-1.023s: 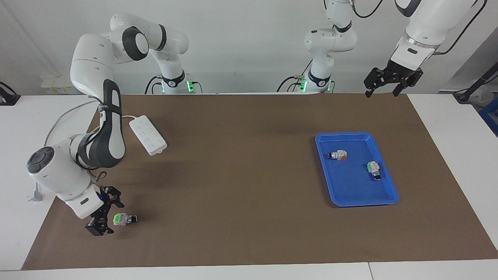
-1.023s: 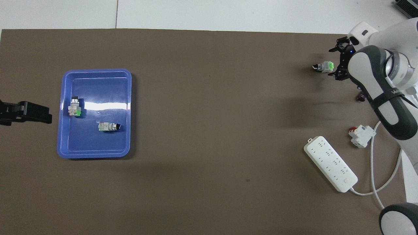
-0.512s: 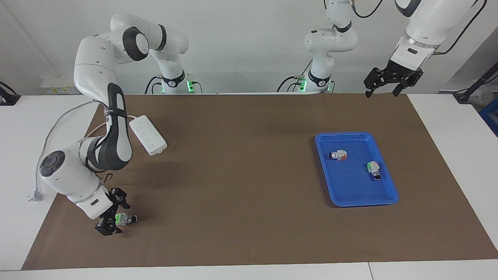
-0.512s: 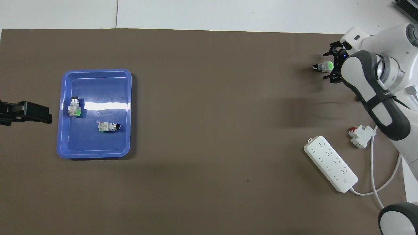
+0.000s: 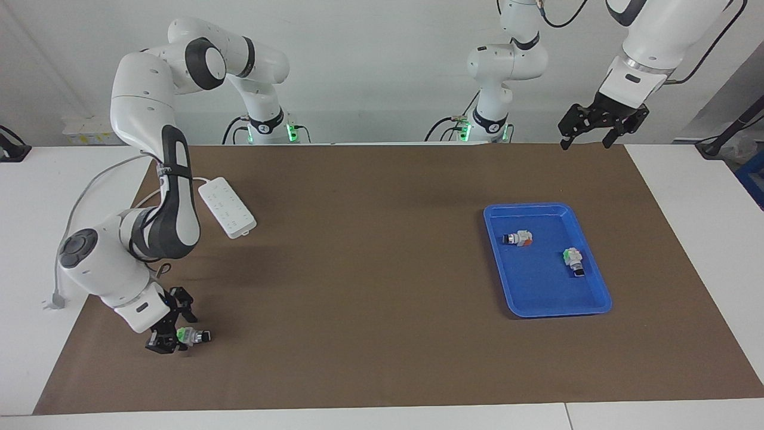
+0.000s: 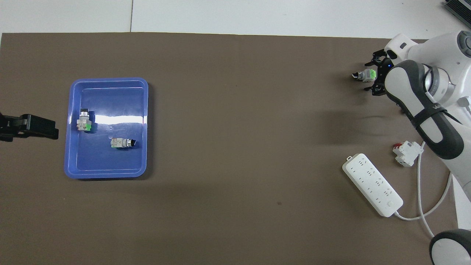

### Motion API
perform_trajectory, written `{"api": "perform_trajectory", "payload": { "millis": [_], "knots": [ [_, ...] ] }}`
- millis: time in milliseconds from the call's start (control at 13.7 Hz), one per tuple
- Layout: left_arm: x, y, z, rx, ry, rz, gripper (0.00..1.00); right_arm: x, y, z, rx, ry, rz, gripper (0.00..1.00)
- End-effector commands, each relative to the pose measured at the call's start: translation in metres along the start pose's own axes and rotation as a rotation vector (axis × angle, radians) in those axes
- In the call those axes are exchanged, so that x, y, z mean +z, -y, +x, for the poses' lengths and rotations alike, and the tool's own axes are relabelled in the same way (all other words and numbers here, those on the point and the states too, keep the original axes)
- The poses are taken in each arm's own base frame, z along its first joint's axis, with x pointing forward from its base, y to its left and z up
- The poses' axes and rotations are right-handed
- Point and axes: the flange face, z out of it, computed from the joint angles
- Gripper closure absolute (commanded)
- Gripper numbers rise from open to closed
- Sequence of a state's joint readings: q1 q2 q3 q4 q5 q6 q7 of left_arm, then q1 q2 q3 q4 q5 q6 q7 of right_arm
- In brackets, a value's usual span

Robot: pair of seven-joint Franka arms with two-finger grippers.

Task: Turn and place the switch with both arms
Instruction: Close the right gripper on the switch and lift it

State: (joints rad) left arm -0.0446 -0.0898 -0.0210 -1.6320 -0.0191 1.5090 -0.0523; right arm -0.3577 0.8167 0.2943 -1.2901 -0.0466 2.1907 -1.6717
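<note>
**Operator:** Report the position of the switch.

**Technician:** In the overhead view, the switch lies on its side at 2 o'clock on the brown mat, toward the right arm's end of the worktop. It is a small three-part body with a bright green block base, a silver-white middle and a black knob. The knob points to 9 o'clock in that view.

**Operator:** State of the right tool?

**Technician:** The right arm, with its smooth white shell and dark joints, folds down from the base. It sets the black tool low at the green base of the switch. The tool is closing but is not yet closed on the block.

**Operator:** And the left tool?

**Technician:** It is fully open and holds nothing. The left arm waits with it raised over the mat's edge at the robots' end.

**Operator:** List the remaining items.

**Technician:** All positions are given in the overhead view.
- A glossy blue plastic tray, rectangular with rounded corners and a shallow rim, sits at 9 o'clock on the mat.
- Inside the tray, a second green-based switch lies at 9 o'clock.
- An orange-based switch lies at 4 o'clock in the tray, apart from the green-based one.
- A long white power strip with a smooth casing and a round cable lies at 4 o'clock on the mat.
- A white-and-red breaker block sits just beside the strip, at its 1 o'clock.
</note>
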Motion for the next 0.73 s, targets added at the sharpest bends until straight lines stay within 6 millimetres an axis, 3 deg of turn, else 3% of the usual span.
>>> {"api": "perform_trajectory", "payload": {
  "millis": [0,658],
  "knots": [
    [0.001,0.001,-0.007,-0.013,-0.001,-0.006,0.00,0.005,0.016,-0.008,0.039,-0.016,0.012,0.30],
    [0.001,-0.003,-0.006,0.005,-0.011,-0.008,0.00,0.003,0.023,-0.019,0.100,-0.015,0.017,0.33]
  ]
}}
